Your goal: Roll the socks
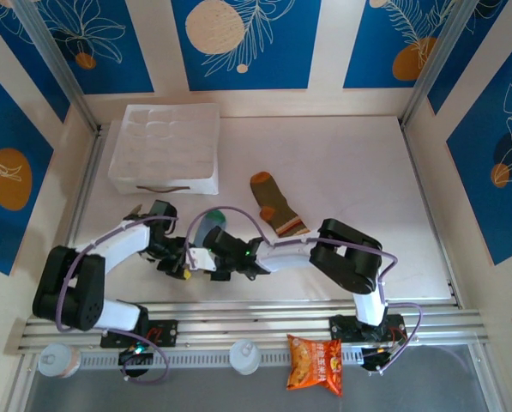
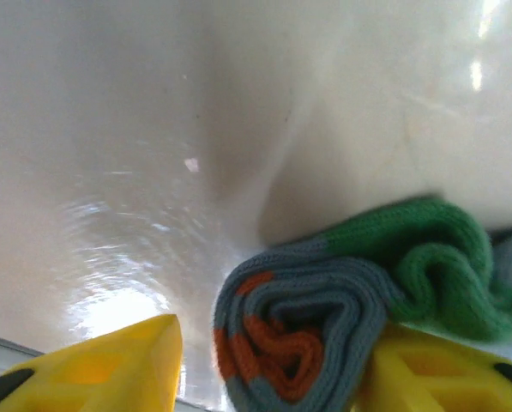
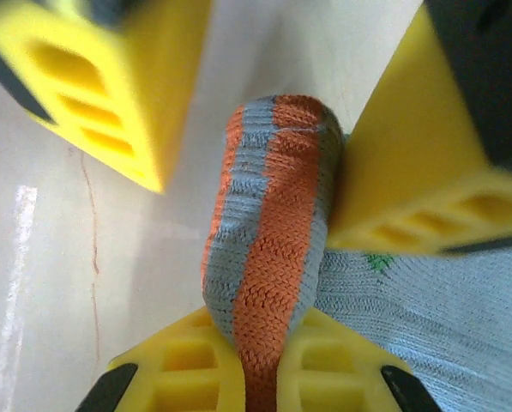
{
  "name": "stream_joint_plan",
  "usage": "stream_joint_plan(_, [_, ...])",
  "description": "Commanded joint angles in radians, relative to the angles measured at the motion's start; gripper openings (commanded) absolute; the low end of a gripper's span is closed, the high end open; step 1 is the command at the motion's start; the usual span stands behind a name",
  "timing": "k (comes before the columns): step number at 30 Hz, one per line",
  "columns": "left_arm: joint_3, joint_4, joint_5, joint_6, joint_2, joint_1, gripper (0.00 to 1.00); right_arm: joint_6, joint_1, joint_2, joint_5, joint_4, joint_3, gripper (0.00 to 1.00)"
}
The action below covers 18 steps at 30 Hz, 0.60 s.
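- Nearest you, the rolled grey-blue sock (image 3: 268,215) is pinched by your right gripper (image 3: 260,348), jaws closed on it.
- Your left gripper (image 2: 277,343) stands open astride the roll, one finger touching it.
- Your olive-brown sock (image 1: 277,208) lies flat on the table (image 1: 367,172), apart.

The left arm (image 1: 110,245) and right arm (image 1: 350,257) fold inward, tips meeting: left hand (image 2: 277,339) parted, right hand (image 3: 260,343) clamped tight.

Sock (image 2: 307,300) of ribbed knit cloth, glossy smooth table (image 2: 153,129), yellow pads (image 2: 118,365) seemingly matt plastic
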Motion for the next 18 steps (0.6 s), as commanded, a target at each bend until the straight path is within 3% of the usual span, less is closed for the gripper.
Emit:
stream_joint_plan(1, [0.008, -0.089, -0.102, -0.006, -0.081, 0.002, 0.62, 0.123, -0.045, 0.058, -0.119, -0.175, -0.030, 0.00])
stream_joint_plan(5, [-0.029, -0.031, -0.103, -0.029, -0.172, 0.019, 0.75, 0.178, -0.062, 0.079, -0.160, -0.195, -0.050, 0.00])
stream_joint_plan(8, [-0.074, 0.057, -0.061, -0.050, -0.210, 0.054, 0.77, 0.200, -0.070, 0.101, -0.181, -0.216, -0.041, 0.00])
stream_joint_plan(13, [-0.048, 0.059, -0.021, -0.002, -0.240, 0.073, 0.75, 0.258, -0.119, 0.135, -0.303, -0.270, -0.002, 0.00])
stream_joint_plan(18, [-0.102, 0.102, 0.040, 0.013, -0.296, 0.065, 0.66, 0.300, -0.160, 0.203, -0.407, -0.349, 0.060, 0.00])
